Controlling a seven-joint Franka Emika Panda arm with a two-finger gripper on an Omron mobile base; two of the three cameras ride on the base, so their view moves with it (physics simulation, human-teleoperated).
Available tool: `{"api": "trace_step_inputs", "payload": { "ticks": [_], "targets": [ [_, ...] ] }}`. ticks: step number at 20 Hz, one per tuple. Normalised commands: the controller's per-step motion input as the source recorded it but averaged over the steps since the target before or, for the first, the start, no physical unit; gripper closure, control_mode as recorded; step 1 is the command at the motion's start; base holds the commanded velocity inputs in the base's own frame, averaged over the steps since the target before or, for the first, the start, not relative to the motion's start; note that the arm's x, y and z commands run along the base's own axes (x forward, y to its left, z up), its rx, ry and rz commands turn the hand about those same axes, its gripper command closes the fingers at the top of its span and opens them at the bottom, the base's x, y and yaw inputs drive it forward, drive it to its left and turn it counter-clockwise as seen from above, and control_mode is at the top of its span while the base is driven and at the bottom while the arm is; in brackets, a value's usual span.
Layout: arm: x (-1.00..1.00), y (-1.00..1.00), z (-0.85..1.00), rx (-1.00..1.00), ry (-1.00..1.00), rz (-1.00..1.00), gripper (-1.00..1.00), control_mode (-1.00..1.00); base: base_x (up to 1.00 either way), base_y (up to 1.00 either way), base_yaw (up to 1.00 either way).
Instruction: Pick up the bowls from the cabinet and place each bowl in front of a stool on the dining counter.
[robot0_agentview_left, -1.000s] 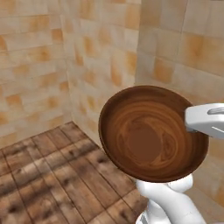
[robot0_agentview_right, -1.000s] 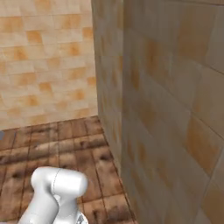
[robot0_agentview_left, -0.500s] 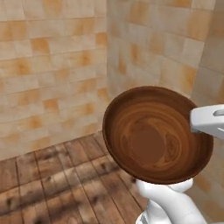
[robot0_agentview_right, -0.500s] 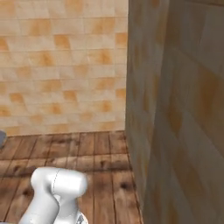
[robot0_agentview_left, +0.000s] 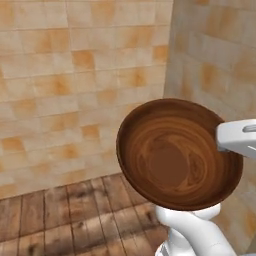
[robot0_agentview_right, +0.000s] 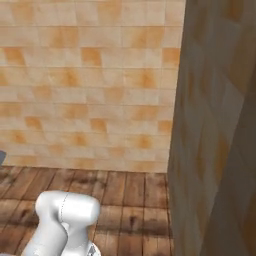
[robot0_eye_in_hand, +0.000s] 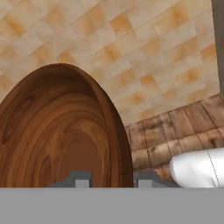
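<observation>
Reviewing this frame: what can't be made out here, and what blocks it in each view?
- Left base view: the gripper's fingers, hidden behind the wooden bowl and cut by the right edge.
- Hand view: the bowl's lower rim where the fingers pinch it, cut by the bottom edge.
- Right base view: a blue-grey sliver at the left edge, too cropped to identify.
- Left base view: the floor behind the bowl.

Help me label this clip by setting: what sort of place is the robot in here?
Probably an indoor tiled room, perhaps a kitchen corner, though no counter or cabinet is visible. The clues are beige-orange tiled walls, a wood plank floor, and the dark wooden bowl carried in the end effector.
</observation>
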Motion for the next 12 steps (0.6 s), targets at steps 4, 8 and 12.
{"api": "trace_step_inputs", "payload": {
  "ticks": [4, 8, 12],
  "targets": [
    [0.00, 0.00, 0.00, 0.00, 0.00, 0.00, 1.00, 1.00, 1.00, -0.04, 0.51],
    [0.00, 0.00, 0.00, 0.00, 0.00, 0.00, 1.00, 1.00, 1.00, -0.11, 0.67],
    [0.00, 0.00, 0.00, 0.00, 0.00, 0.00, 1.00, 1.00, 0.99, -0.09, 0.72]
  ]
}}
